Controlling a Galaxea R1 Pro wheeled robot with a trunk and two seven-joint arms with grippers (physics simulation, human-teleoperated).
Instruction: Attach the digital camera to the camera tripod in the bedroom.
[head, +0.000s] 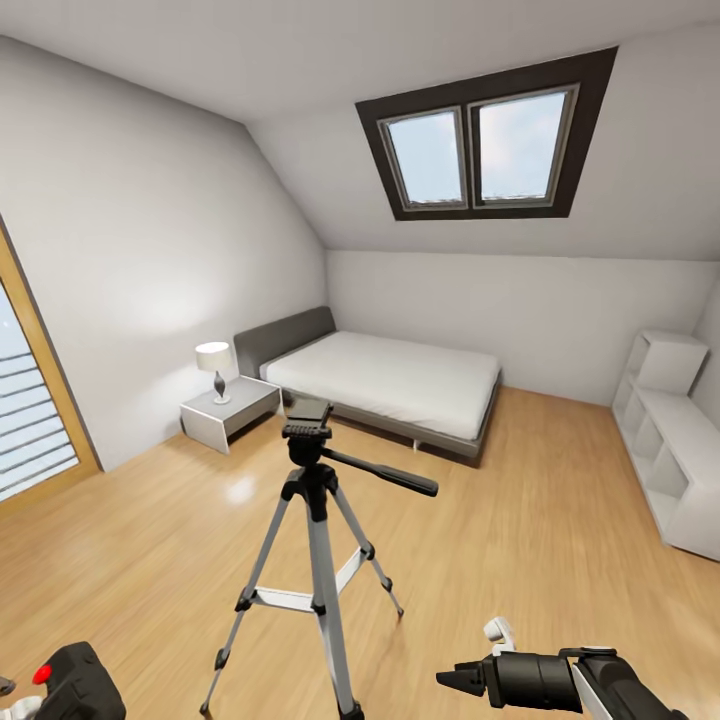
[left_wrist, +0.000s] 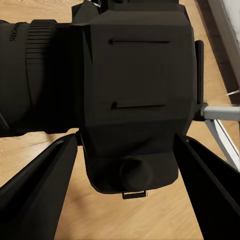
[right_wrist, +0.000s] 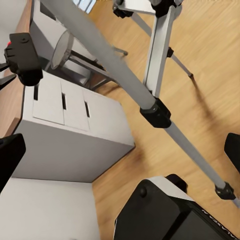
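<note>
My left gripper (left_wrist: 125, 150) is clamped on the digital camera (left_wrist: 135, 100): in the left wrist view its two dark fingers (left_wrist: 40, 190) flank the black body, lens barrel off to one side. From the head view I catch just a corner of that camera (head: 78, 685) at the bottom edge, red button up, low and to the left of the camera tripod (head: 318, 540); the gripper itself is cut off there.

My right gripper (head: 462, 680) sits low and to the right of the tripod, pointing toward it. I cannot tell how its jaws stand; in the right wrist view its fingertips (right_wrist: 10, 157) are only dark slivers at the frame edges.

The right wrist view gives the tripod's grey legs (right_wrist: 155, 107) close up, with a white cabinet (right_wrist: 65, 135) beyond them, and the camera (right_wrist: 22, 57) at the upper left.

Tripod stands upright on the wood floor (head: 520, 520), top plate bare, pan handle out to the right. Floor around it is open. Bed (head: 390, 385), nightstand with lamp (head: 215, 370) and white shelving (head: 670, 450) stand well behind it, against the walls.
</note>
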